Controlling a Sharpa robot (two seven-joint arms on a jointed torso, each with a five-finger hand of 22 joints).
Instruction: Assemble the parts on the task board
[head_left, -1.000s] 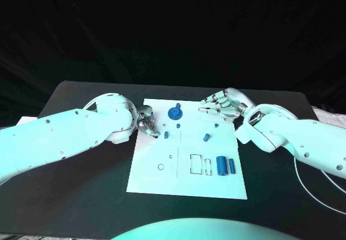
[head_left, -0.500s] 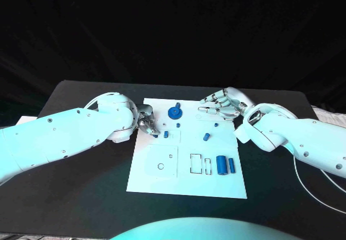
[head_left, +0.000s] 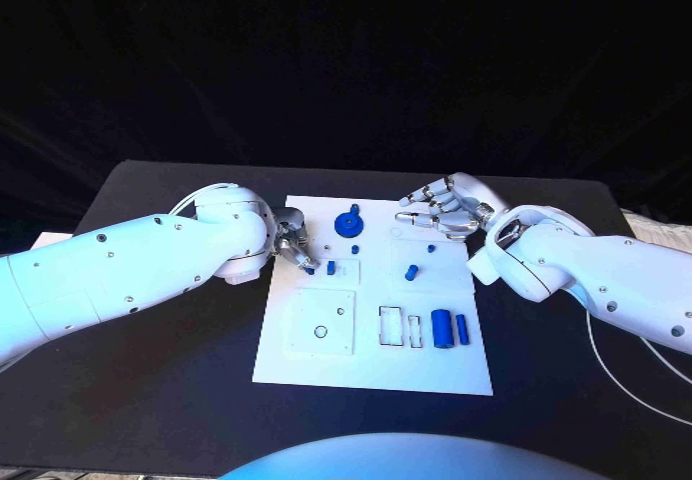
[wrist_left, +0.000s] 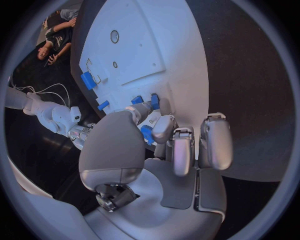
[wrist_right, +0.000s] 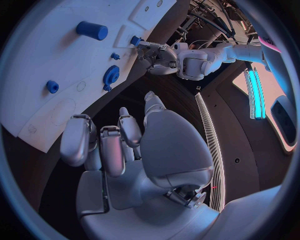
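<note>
From above, the white task board (head_left: 375, 355) lies flat in the middle of the black table (head_left: 159, 400), its matte face cut with shallow square and slot outlines that look made to seat the small blue parts. The left hand (head_left: 293, 246) reaches in over the board's left edge beside a small blue block (head_left: 332, 267), apparently placed to work that piece, though whether its fingers grip anything cannot be told from here. The right hand (head_left: 443, 211) hovers at the board's far right corner, fingers curled loosely around nothing, seemingly waiting clear. A toothed blue gear (head_left: 349, 223) stands near the far edge; two smooth blue cylinders (head_left: 451, 328) lie side by side by the slots. At the left wrist, the brushed-silver left hand (wrist_left: 159, 137) has fingertips drawn onto a blue piece (wrist_left: 147, 134) at the board (wrist_left: 181, 65) edge, seemingly pinching it. At the right wrist, the right hand (wrist_right: 119, 150) hangs empty beside the board (wrist_right: 44, 55), where the gear (wrist_right: 111, 75) and a cylinder (wrist_right: 92, 30) rest.
</note>
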